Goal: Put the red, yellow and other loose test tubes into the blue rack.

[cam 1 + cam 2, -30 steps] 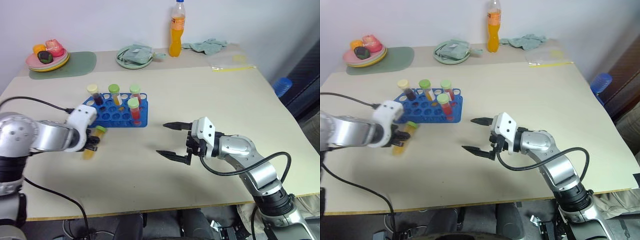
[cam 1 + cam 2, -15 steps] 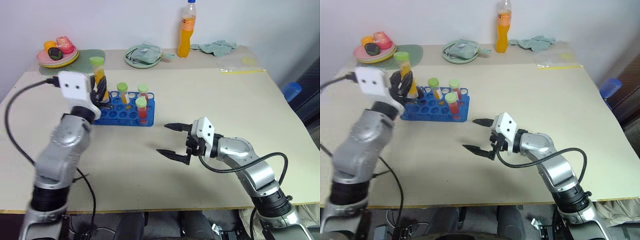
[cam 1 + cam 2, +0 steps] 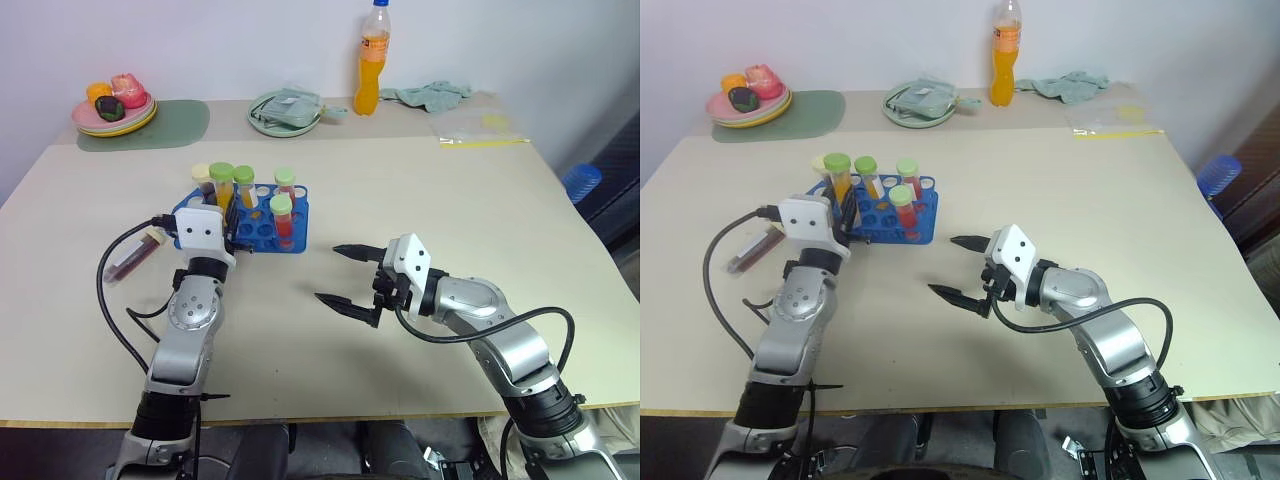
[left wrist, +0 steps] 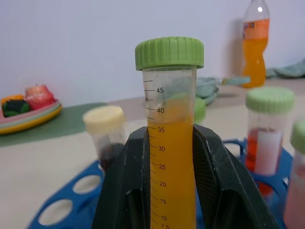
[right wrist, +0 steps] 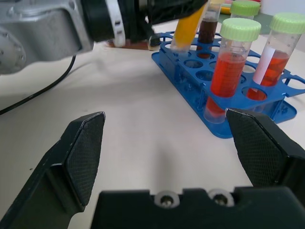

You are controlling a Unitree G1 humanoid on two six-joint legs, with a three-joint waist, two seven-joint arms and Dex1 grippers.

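Nearest, the right gripper (image 3: 345, 275) hovered over bare table (image 3: 420, 190) right of the rack, its two black fingers spread wide and holding nothing. On the left, the left gripper (image 4: 170, 191) was clamped on a yellow tube (image 4: 170, 157) with a green cap, held upright at the near left end of the blue rack (image 3: 262, 232). A dark red tube (image 3: 134, 258) lay loose on the table left of that arm. Several capped tubes stood in the rack, among them a red-filled one (image 5: 230, 67). Farther back stood an orange bottle (image 3: 371, 60) and a fruit plate (image 3: 112, 118).
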